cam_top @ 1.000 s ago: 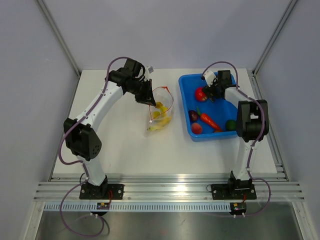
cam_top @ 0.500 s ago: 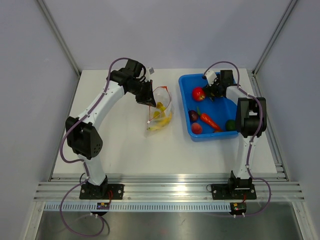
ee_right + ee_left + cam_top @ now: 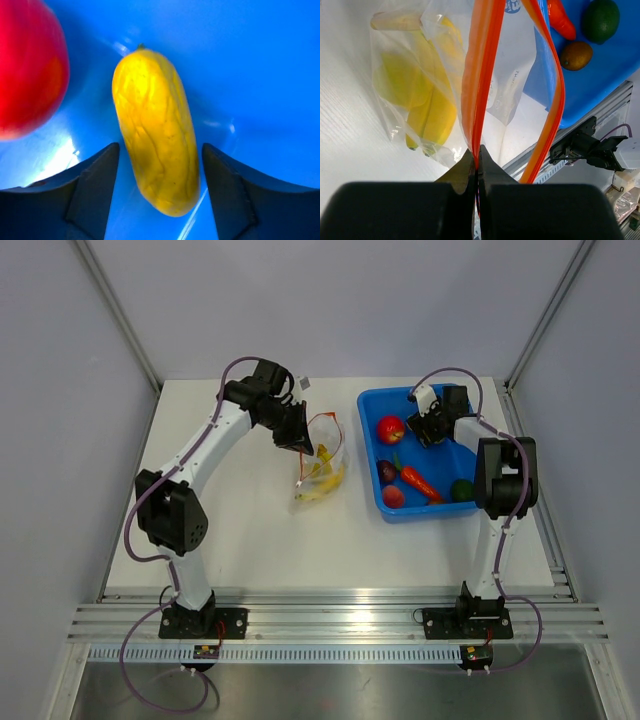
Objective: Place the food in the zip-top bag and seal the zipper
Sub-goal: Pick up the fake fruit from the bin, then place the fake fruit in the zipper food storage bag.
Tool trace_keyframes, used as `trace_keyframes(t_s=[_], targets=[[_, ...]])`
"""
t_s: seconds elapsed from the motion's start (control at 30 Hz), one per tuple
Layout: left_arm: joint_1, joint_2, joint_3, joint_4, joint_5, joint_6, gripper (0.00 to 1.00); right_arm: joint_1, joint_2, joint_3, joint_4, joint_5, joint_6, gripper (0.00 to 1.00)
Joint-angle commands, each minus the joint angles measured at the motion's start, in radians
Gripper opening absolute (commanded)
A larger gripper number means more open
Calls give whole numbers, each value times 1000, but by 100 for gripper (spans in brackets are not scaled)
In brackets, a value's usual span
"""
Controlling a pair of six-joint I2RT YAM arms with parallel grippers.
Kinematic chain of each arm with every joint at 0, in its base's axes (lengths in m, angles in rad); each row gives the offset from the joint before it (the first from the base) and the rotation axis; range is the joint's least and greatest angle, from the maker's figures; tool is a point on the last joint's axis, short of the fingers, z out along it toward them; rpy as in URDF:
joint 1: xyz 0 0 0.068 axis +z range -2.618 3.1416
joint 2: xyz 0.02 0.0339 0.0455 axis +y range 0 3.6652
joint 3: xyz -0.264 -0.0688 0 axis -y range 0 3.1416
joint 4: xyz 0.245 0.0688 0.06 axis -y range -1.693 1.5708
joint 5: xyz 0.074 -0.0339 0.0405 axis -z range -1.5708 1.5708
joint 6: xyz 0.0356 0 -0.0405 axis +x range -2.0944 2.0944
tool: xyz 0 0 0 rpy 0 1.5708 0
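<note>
The yellow banana (image 3: 326, 480) lies inside the clear zip-top bag (image 3: 322, 462) on the white table. In the left wrist view the banana (image 3: 427, 95) shows through the crinkly plastic. My left gripper (image 3: 298, 443) is shut on the orange-red zipper (image 3: 477, 75) at one end of the bag's mouth and holds it up; the other side of the strip (image 3: 551, 85) bows away, so the mouth stands open. My right gripper (image 3: 426, 427) is open inside the blue bin (image 3: 455, 455), its fingers (image 3: 95, 185) on either side of a yellow oblong fruit (image 3: 155, 135), not touching it.
The blue bin also holds a red tomato (image 3: 390, 429), an orange carrot (image 3: 420, 481), a green lime (image 3: 461, 489), a dark purple piece (image 3: 386, 471) and a red piece (image 3: 393, 496). Frame posts stand at the table's back corners.
My right gripper has come down a little beside the tomato, which now lies a little further left. My left gripper has kept hold of the zipper, nearly still.
</note>
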Motion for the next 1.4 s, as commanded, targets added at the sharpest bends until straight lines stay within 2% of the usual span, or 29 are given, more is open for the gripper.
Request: trace_keyframes(t_s=[0.0, 0.03, 0.1, 0.13, 0.27, 0.4, 0.53, 0.7, 0.8, 0.9, 0.97, 1.17, 1.37], targets=[[4, 10, 52, 28, 27, 4, 0, -1, -49, -13, 7, 19, 32, 76], [4, 10, 57, 25, 25, 6, 0, -1, -32, -4, 1, 29, 32, 74], [4, 10, 70, 22, 19, 7, 0, -1, -21, 19, -19, 29, 55, 63], [4, 12, 73, 21, 19, 7, 0, -1, -26, 19, -15, 32, 69, 51], [4, 12, 83, 16, 18, 12, 0, -1, -87, -27, 39, 69, 113, 21], [6, 17, 89, 13, 8, 15, 0, 0, -204, -109, 66, 97, 168, 23], [6, 9, 87, 16, 5, 16, 0, -1, -388, -201, 74, 123, 208, 24], [6, 0, 84, 19, 4, 13, 0, 3, -595, -300, 21, 66, 290, 24], [6, 1, 86, 24, 7, 13, 0, 66, -724, -332, -2, 16, 314, 26], [6, 0, 84, 30, 5, 12, 0, 207, -846, -352, 10, 38, 316, 29], [6, 0, 80, 33, 4, 10, 0, 311, -876, -349, 22, 28, 333, 29], [6, -2, 70, 39, 4, 7, 0, 452, -920, -372, 248, -79, 538, 28], [6, -16, 49, 57, 14, 3, 0, 559, -822, -372, 410, -83, 633, 30]])
